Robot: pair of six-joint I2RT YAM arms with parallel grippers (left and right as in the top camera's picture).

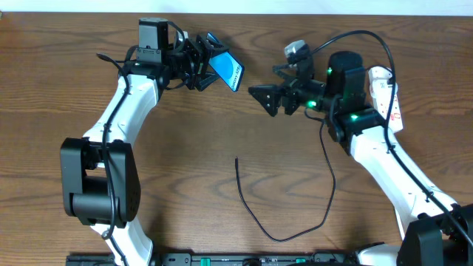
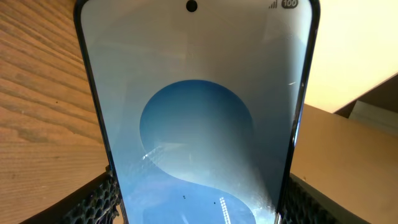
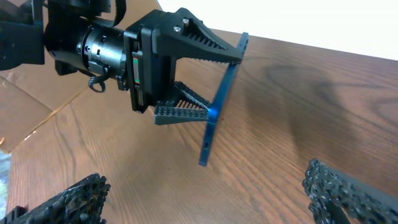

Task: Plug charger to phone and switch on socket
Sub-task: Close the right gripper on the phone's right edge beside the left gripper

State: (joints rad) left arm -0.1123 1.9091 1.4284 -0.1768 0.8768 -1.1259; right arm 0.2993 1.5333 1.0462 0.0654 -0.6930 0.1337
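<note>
The left gripper (image 1: 205,63), jaws part-spread, is clamping the phone (image 1: 225,70) across its width by the two long edges. The right gripper (image 1: 267,100) is holding its jaws fully apart, grasping nothing, facing the phone from the right. The phone is hanging tilted over the far middle of the bench (image 1: 185,148), blue screen glowing. The charger (image 1: 237,171) is lying loose nearer, tip unplugged; the socket (image 1: 383,76) is sitting far right.

Charger (image 1: 237,168) loop lies across table (image 1: 185,192) centre — phone (image 1: 228,72) fills left claw (image 1: 213,65).
</note>
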